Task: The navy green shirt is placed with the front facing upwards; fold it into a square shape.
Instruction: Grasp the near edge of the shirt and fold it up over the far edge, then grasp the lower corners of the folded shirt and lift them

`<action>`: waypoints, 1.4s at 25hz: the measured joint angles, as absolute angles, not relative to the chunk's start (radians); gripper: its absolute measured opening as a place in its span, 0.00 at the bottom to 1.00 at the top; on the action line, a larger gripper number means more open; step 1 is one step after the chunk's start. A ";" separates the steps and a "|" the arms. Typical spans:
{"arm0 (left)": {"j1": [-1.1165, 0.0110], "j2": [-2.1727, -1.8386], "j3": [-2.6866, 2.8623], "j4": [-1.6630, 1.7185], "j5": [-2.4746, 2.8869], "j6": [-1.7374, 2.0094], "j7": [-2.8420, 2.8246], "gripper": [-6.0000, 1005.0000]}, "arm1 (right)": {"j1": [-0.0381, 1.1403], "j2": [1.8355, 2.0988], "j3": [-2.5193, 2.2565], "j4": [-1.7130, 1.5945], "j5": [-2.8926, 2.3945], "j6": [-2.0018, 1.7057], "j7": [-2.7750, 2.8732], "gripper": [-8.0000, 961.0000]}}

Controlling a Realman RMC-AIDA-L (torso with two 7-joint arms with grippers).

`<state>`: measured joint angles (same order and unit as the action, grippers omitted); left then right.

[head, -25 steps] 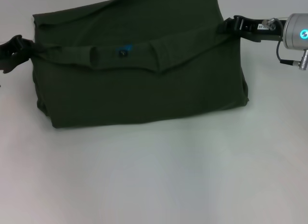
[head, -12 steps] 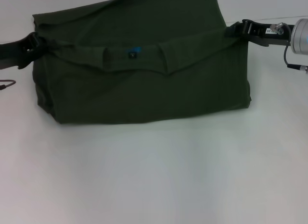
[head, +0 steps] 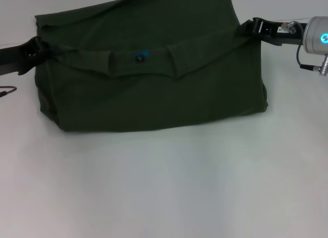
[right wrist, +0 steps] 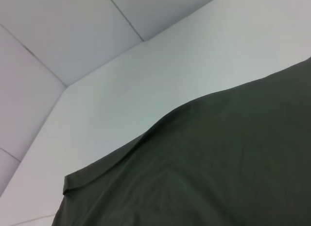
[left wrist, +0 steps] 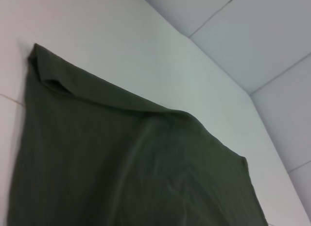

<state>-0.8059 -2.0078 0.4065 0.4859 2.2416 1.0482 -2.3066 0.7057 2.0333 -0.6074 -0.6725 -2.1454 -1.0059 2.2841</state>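
**Both grippers pinching the shirt's top corners**

On the left, the left gripper has its jaws clamped on the upper left corner of the dark olive-green cotton T-shirt. The shirt sits on the white table, already folded into a wide band, with the ribbed collar and small blue label showing across the middle. Over on the right, the right gripper pinches the upper right corner the same way. Both wrist views just show green cloth on the white surface.
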 joint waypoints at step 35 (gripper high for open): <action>-0.689 -2.002 0.433 0.707 2.249 1.448 -2.328 0.76 | 0.685 1.923 -0.670 -0.621 -2.089 -1.315 2.176 0.62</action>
<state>-0.6888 -2.0016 0.4327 0.7070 2.2488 1.4484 -2.3281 0.6846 1.9228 -0.6705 -0.6213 -2.0895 -1.3146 2.1763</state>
